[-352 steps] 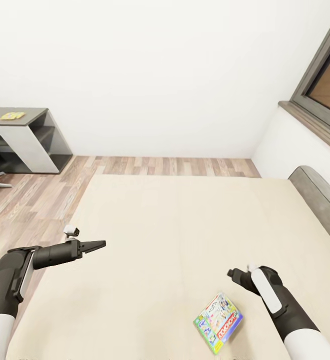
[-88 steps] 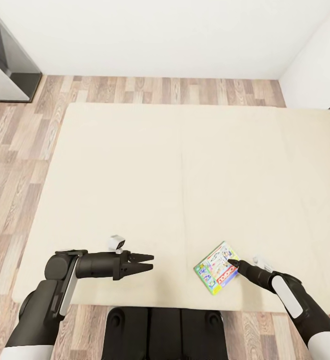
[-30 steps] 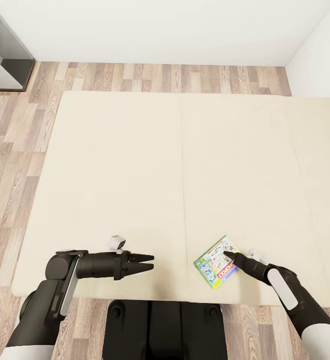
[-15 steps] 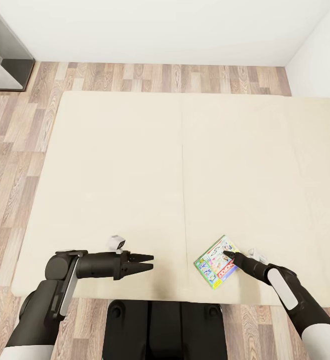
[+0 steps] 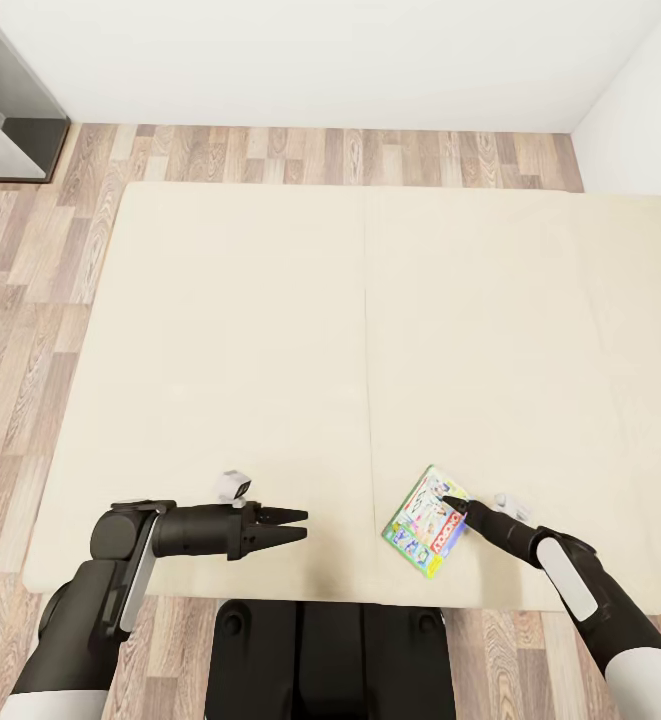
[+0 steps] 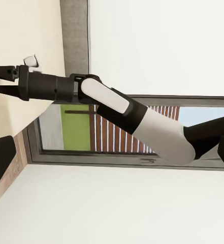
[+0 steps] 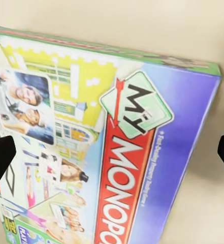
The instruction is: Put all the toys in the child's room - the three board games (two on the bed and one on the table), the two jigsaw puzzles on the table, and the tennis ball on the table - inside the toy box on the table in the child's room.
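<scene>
One board game (image 5: 425, 520), a flat box with a white-green-yellow printed lid, lies near the front edge of the bed (image 5: 270, 330) on its right cream mattress. My right gripper (image 5: 450, 501) is low over the box's lid. In the right wrist view the lid (image 7: 117, 142) spans the gap between the two widely parted fingertips (image 7: 0, 155), so this gripper is open. My left gripper (image 5: 302, 524) hovers open and empty over the left mattress, well to the left of the box. The toy box, jigsaw puzzles and tennis ball are out of view.
A corner of the table (image 5: 0, 110) shows at the far left against the white wall. Wood-plank floor (image 5: 30, 300) runs along the bed's left and far sides. My dark base (image 5: 330, 660) stands against the bed's front edge. The left wrist view shows a window (image 6: 117, 132).
The board game has slid and turned slightly to the left under my right gripper, which has moved a little left with it. The left arm has stayed still.
</scene>
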You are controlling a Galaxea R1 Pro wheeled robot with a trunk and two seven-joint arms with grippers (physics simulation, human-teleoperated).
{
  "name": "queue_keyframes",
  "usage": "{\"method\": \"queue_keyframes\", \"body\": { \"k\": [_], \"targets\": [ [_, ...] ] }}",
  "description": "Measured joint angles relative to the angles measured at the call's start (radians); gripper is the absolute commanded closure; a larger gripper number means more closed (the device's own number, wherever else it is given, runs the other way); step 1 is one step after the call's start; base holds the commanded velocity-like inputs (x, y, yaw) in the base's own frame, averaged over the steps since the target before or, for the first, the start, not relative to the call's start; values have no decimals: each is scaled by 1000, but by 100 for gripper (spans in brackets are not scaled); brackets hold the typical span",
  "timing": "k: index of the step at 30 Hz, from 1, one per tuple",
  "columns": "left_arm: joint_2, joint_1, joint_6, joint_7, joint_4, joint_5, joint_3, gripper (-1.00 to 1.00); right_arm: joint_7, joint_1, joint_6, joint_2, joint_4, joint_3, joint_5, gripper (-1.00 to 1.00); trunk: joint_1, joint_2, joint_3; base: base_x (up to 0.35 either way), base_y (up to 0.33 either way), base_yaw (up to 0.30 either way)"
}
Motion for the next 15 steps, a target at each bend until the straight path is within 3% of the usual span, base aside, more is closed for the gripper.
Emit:
{"method": "queue_keyframes", "body": {
  "k": [15],
  "targets": [
    [0, 0, 0, 1, 0, 0, -1, -100, -3, -1, -7, 0, 8, 1, 1, -100, 0, 0, 0, 0, 0, 0]
  ]
}}
